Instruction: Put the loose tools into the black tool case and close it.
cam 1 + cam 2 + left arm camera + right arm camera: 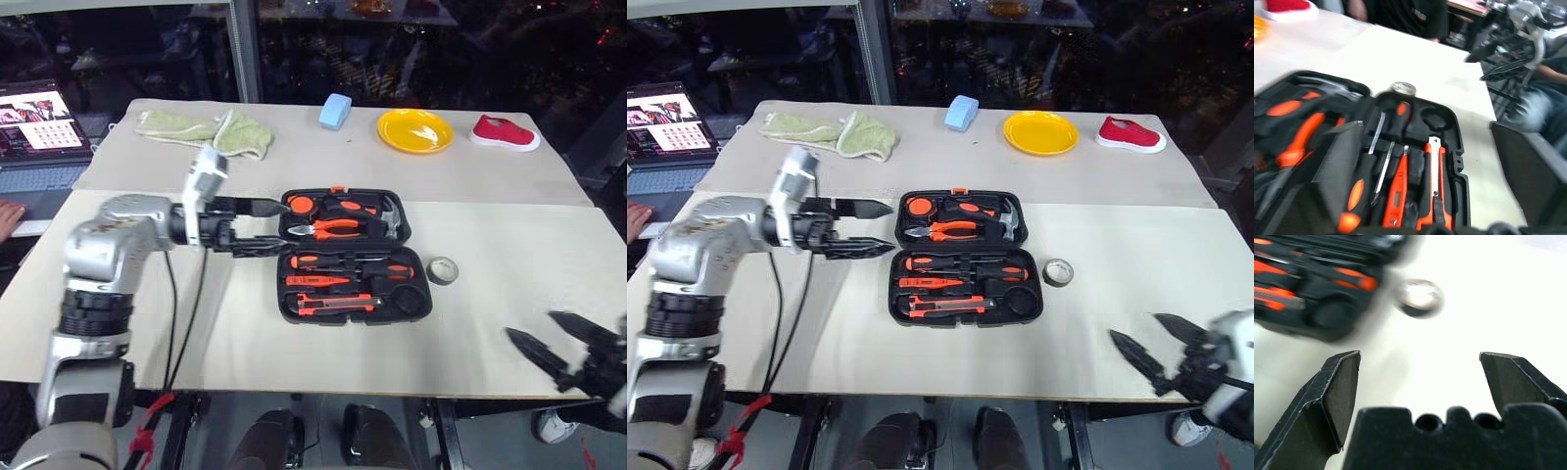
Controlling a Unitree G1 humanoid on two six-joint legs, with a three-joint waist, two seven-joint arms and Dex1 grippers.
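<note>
Left eye view: case (355, 257) lies open mid-table, lid half to the far side with pliers (328, 227) and hammer (390, 217) in it. Near half holds two screwdrivers (341, 263), the tester pen (318, 281) and the knife (338, 305), each in a recess. Round recess at the case's right corner is bare. Tape roll (443, 270) sits on the table just beside the case's right edge, not inside. Left gripper (263, 227) hovers at the case's left edge, pointing across it, fingers spread, nothing between them. Right gripper (556, 345) is near the table's front right edge, well apart from the case, fingers wide, empty. Right wrist view: both fingers (1327, 396) apart over bare table, tape roll beyond them.
</note>
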